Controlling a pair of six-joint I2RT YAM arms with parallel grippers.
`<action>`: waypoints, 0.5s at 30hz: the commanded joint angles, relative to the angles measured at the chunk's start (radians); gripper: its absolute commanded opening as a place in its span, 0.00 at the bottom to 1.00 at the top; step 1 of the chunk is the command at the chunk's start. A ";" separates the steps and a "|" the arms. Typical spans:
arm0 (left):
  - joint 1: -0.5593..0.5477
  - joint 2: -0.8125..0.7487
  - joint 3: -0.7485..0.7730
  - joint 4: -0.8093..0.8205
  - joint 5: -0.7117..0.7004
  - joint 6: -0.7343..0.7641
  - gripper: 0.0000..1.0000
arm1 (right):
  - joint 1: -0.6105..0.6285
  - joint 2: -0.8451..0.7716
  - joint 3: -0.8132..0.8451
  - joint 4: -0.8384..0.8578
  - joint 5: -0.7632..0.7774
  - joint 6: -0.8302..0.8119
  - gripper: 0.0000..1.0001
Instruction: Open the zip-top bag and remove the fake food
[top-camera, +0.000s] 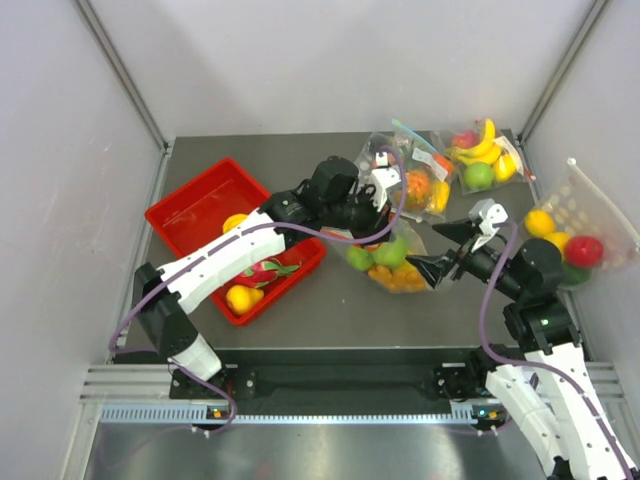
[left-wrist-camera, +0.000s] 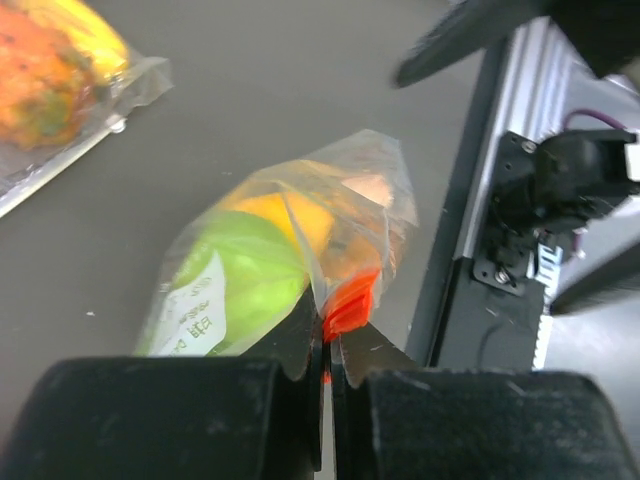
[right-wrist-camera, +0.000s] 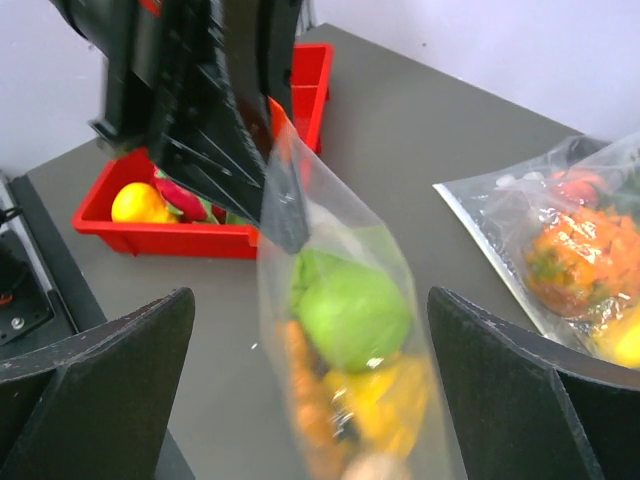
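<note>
The zip-top bag (top-camera: 388, 262) hangs from my left gripper (top-camera: 372, 222), which is shut on its orange-red zip strip (left-wrist-camera: 352, 300). In the left wrist view the gripper (left-wrist-camera: 328, 325) pinches the strip beside the white label (left-wrist-camera: 195, 315). The fake food is inside the bag: a green apple (left-wrist-camera: 250, 270), orange and yellow pieces (right-wrist-camera: 390, 395), and a beige one at the bottom. My right gripper (top-camera: 432, 250) is open and empty, just right of the bag. In the right wrist view (right-wrist-camera: 312, 390) the bag (right-wrist-camera: 350, 330) shows between its spread fingers.
A red tray (top-camera: 200, 205) at the left holds yellow fruits and a pink dragon fruit (top-camera: 262, 270). Other filled bags lie at the back (top-camera: 420, 180), with bananas (top-camera: 483, 158), and at the right edge (top-camera: 575, 235). Walls enclose the table.
</note>
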 joint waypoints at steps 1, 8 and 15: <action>-0.003 -0.055 0.098 -0.071 0.145 0.066 0.00 | 0.005 0.034 0.026 0.054 -0.061 -0.039 1.00; -0.001 -0.052 0.156 -0.122 0.205 0.079 0.00 | 0.035 0.078 0.009 0.062 -0.124 -0.042 1.00; -0.001 -0.078 0.087 -0.050 0.202 0.049 0.00 | 0.208 0.152 -0.006 0.112 -0.044 -0.019 0.25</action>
